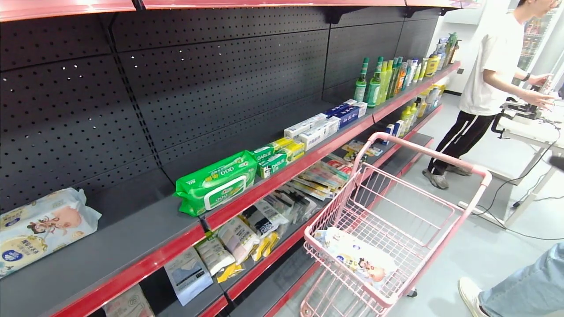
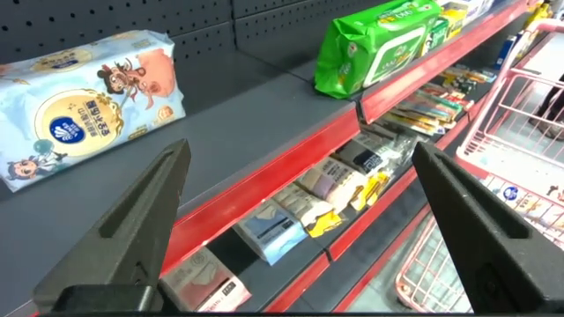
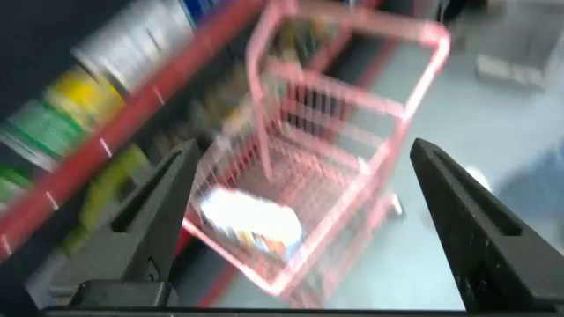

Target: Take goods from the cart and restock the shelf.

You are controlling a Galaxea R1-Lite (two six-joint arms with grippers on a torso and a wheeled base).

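Head view looks along the shelf [image 1: 132, 229], made of flat dark grey boards edged with glossy red strips and backed by a black perforated metal panel [image 1: 198, 79]. On the board lies a soft pale blue pack [image 1: 39, 229], pillow-shaped plastic printed with a cartoon child and a round blue badge. Farther along sits a bright green pack [image 1: 216, 180] with a white oval flap label. Past it come small rectangular cardboard boxes [image 1: 277, 156] in green, yellow and white, then slim green bottles [image 1: 374, 83].

Beside the shelf stands the pink wire cart [image 1: 423, 152], a tubular handle over a grid basket. A second pale pack [image 1: 357, 257] with a similar cartoon print lies flat on its floor.

The left gripper [image 2: 301, 150] has two black wedge-shaped fingers spread wide with nothing between them, and hangs in front of the shelf's red edge. The right gripper [image 3: 305, 148] is likewise spread and empty, facing the cart.
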